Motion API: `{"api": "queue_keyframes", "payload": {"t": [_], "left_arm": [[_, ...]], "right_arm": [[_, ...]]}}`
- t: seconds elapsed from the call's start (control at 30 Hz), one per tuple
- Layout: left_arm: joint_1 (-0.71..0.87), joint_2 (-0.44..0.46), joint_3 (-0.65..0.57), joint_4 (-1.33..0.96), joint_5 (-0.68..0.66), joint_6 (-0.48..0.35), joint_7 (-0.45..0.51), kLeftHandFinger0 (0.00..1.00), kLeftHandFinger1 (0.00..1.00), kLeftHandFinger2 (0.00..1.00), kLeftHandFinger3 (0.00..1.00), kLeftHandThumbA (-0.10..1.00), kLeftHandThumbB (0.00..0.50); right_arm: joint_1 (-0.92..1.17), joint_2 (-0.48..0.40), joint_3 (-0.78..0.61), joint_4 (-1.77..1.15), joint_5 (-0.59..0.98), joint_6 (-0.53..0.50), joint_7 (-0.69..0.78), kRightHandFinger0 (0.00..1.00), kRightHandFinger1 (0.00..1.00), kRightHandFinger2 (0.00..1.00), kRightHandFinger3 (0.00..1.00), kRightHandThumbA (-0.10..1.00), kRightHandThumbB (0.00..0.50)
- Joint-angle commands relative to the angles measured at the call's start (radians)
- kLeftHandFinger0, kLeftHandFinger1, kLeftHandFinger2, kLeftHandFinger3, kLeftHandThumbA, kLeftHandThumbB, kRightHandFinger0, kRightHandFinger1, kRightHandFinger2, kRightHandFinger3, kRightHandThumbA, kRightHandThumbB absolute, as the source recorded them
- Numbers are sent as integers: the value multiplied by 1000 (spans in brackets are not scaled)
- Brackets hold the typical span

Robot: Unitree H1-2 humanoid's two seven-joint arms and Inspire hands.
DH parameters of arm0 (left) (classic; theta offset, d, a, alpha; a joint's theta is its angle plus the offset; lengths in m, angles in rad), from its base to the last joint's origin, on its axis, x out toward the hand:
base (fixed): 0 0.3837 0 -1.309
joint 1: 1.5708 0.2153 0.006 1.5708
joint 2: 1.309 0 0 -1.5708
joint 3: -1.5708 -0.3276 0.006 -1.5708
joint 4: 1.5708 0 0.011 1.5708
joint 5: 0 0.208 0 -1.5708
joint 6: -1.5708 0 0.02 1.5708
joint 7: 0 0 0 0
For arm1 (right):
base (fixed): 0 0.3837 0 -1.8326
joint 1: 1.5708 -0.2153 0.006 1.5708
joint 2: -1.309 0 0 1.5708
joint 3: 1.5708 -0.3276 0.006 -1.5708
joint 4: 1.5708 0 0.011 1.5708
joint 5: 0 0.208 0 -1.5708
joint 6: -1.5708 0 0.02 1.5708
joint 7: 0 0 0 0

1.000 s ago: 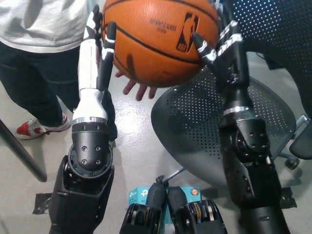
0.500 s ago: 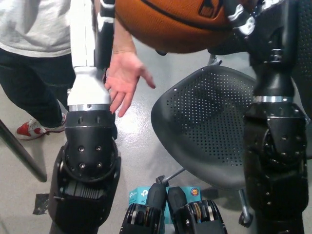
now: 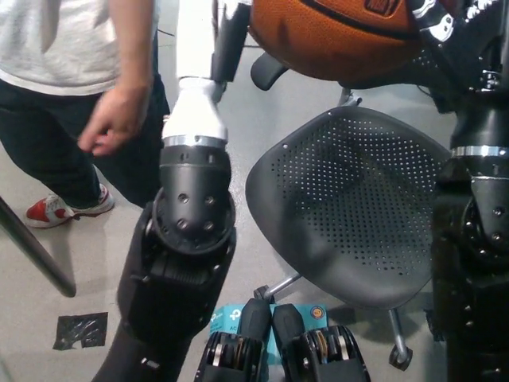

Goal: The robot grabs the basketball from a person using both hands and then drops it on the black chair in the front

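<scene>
Ball: the orange basketball [image 3: 338, 36] sits high at the top edge of the head view, only its lower half in frame, above the back part of the chair and clear of the seat.
Left robot hand: the white left robot hand [image 3: 231, 28] presses against the ball's left side, fingers running up out of the frame; it grasps the ball together with the other hand.
Right robot hand: the black right robot hand [image 3: 449, 32] clasps the ball's right side at the upper right corner, its fingers laid on the orange surface.
Chair: the black chair [image 3: 350, 207] has a perforated seat lying below the ball, between the two robot arms; its base and a caster show at the bottom.
Person: a person [image 3: 71, 48] in a grey shirt and dark trousers stands at the upper left, one hand [image 3: 115, 119] hanging loose, well apart from the ball.
Floor: grey floor [image 3: 48, 270] with a red and white shoe [image 3: 56, 211] at the left.
</scene>
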Motion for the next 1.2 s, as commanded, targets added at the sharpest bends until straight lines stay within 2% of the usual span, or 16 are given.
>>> {"api": "queue_keyframes", "payload": {"t": [0.0,0.07,0.1,0.17,0.4,0.47,0.53,0.57,0.63,0.73,0.77,0.8,0.93,0.97,1.03,1.17], "left_arm": [[-151,-108,-96,126,-132,-137,-212,1000,1000,1000,1000,1000,227],[-152,-109,-95,130,-132,-141,-212,1000,1000,1000,1000,1000,228],[-166,-127,-73,210,-161,-175,-215,1000,1000,1000,1000,1000,223],[-175,-149,-52,281,-188,-183,-219,1000,1000,1000,1000,1000,244],[-235,-170,-38,525,-194,-267,-236,1000,1000,1000,1000,1000,180],[-252,-191,-9,592,-223,-257,-243,1000,1000,1000,1000,1000,204],[-269,-197,1,658,-227,-295,-245,1000,1000,1000,1000,1000,183],[-278,-199,3,705,-231,-327,-256,1000,1000,1000,1000,1000,172],[-295,-201,6,770,-224,-341,-261,1000,1000,1000,1000,1000,186],[-300,-202,10,783,-224,-353,-263,1000,1000,1000,1000,1000,186],[-308,-207,25,826,-236,-362,-265,1000,1000,1000,1000,1000,216],[-327,-220,54,943,-255,-395,-266,1000,1000,1000,1000,1000,245],[-345,-227,77,1016,-262,-414,-267,1000,1000,1000,1000,1000,258],[-354,-226,81,1091,-258,-457,-273,1000,1000,1000,1000,1000,272],[-362,-225,89,1142,-264,-487,-287,1000,1000,1000,1000,1000,256],[-375,-225,97,1177,-263,-512,-291,1000,1000,1000,1000,1000,254]], "right_arm": [[-115,11,44,18,57,91,106,1000,1000,1000,1000,1000,124],[-115,11,42,18,57,94,107,1000,1000,1000,1000,1000,125],[-111,-8,26,69,75,52,126,1000,1000,1000,1000,1000,110],[-104,-27,9,109,85,37,136,1000,1000,1000,1000,1000,133],[-92,-35,-49,230,68,20,84,1000,1000,1000,1000,1000,145],[-90,-40,-72,280,100,-5,105,1000,1000,1000,1000,1000,142],[-90,-54,-75,323,86,-25,115,1000,1000,1000,1000,1000,154],[-88,-57,-83,355,88,-46,117,1000,1000,1000,1000,1000,141],[-87,-63,-95,406,105,-82,135,1000,1000,1000,1000,1000,164],[-88,-63,-95,410,105,-86,135,1000,1000,1000,1000,1000,168],[-89,-60,-107,439,123,-84,141,1000,1000,1000,1000,1000,108],[-87,-59,-127,515,141,-68,144,1000,1000,1000,1000,1000,80],[-89,-59,-133,546,132,-39,134,1000,1000,1000,1000,1000,93],[-79,-55,-140,582,136,-51,134,1000,1000,1000,1000,1000,158],[-78,-51,-145,617,133,-72,130,1000,1000,1000,1000,1000,194],[-80,-50,-145,628,128,-75,127,1000,1000,1000,1000,1000,201]]}}
